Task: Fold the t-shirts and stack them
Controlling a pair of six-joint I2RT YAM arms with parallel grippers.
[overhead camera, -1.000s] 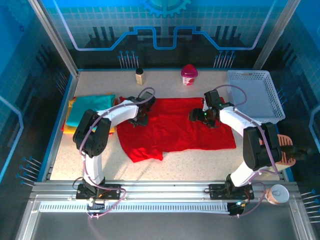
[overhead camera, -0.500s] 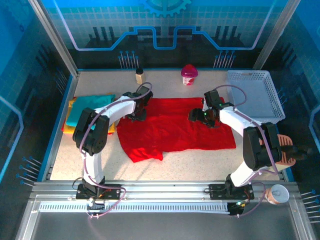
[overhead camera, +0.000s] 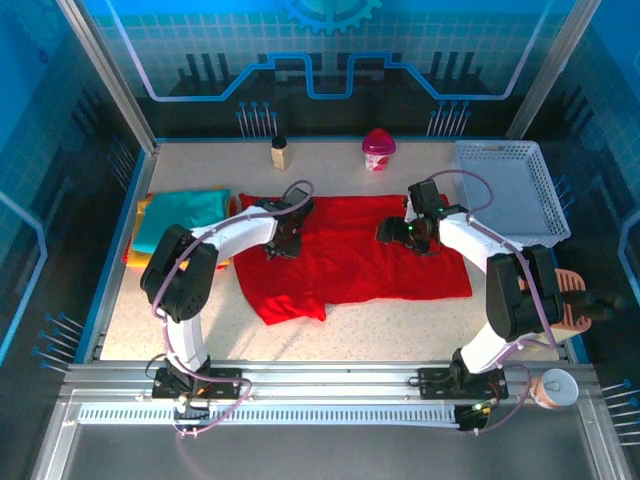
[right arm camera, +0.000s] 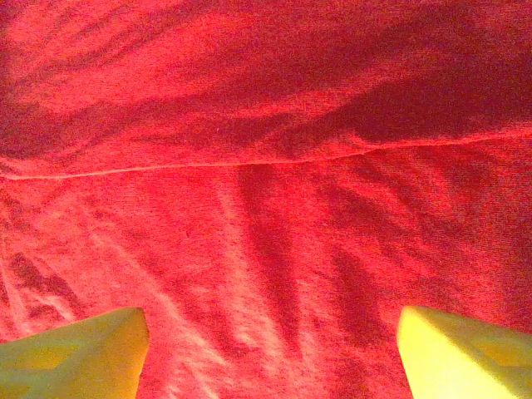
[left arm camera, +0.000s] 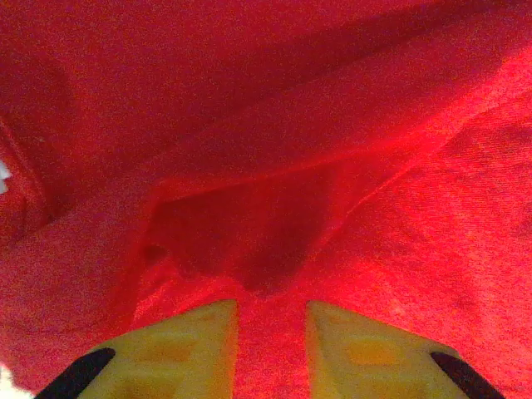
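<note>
A speckled table (overhead camera: 400, 320) inside a blue-walled cell carried the work, with 2 arms bolted at its near edge. Largest on it was the red t-shirt (overhead camera: 350, 265), spread open across the middle, its long side running left to right and a rumpled flap hanging toward the near-left corner. To the right, at the far corner, sat a white lattice basket (overhead camera: 500, 148), apart from the red cloth. At the left edge lay a pile of folded t-shirts (overhead camera: 180, 220), teal on top, with yellow and orange edges showing beneath it; the pile lay just beside the red shirt's far-left corner.

The left gripper (overhead camera: 283, 243) was down on the shirt's far-left part. In the left wrist view its 2 yellow fingers stood close together at (left arm camera: 272, 309), still parted over the red t-shirt (left arm camera: 274, 166), and the cloth ahead of them rose in a puckered ridge. The right gripper (overhead camera: 392, 232) hung over the shirt's far-right part. In the right wrist view its fingers stood wide apart at (right arm camera: 273, 320), with nothing held and the red t-shirt (right arm camera: 266, 208) lying creased below, a seam running across.

Smallest, along the far edge, stood a dark-capped bottle (overhead camera: 280, 153) and a pink container (overhead camera: 378, 150).
</note>
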